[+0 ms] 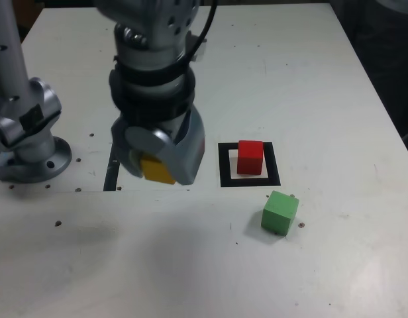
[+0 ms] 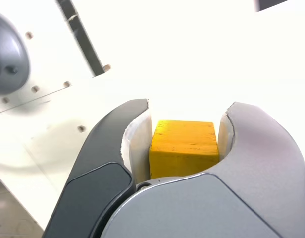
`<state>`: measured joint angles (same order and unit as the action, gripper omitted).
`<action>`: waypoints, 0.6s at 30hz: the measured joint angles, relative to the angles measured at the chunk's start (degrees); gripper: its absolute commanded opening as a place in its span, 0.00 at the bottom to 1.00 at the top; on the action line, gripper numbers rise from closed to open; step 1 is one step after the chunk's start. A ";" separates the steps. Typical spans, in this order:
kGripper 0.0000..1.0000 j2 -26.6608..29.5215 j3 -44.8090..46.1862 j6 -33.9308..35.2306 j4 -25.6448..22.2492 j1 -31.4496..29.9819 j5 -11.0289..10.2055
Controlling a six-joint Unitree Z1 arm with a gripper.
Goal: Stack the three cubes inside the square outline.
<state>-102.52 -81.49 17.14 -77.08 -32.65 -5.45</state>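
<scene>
at the exterior view's left of the square outline (image 1: 249, 181), the gripper (image 1: 157, 169) has its fingers (image 2: 135, 144) clamped on the yellow cube (image 2: 183, 147), seemingly clear of the desk (image 1: 191, 265). the red cube (image 1: 250, 157) sits inside the outline; the green cube (image 1: 279, 212) rests near it, outside. the risk is a low or off-centre approach that knocks red aside or leaves yellow overhanging, ready to topple. the yellow cube looks matte, sharp-edged, faintly scuffed.

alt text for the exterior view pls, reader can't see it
A robot gripper holds a yellow cube above a white table. At the exterior view's right, a red cube sits inside a black square outline, with a green cube nearer the camera, outside it.
</scene>
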 measured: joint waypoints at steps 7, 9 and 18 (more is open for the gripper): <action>0.30 -2.32 -5.29 -6.77 -1.59 8.93 -0.86; 0.30 -3.46 -6.75 -8.64 -1.77 11.23 -1.33; 0.30 -8.74 -13.92 -14.55 -3.67 18.50 -3.10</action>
<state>-111.26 -95.42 2.59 -80.75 -14.16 -8.55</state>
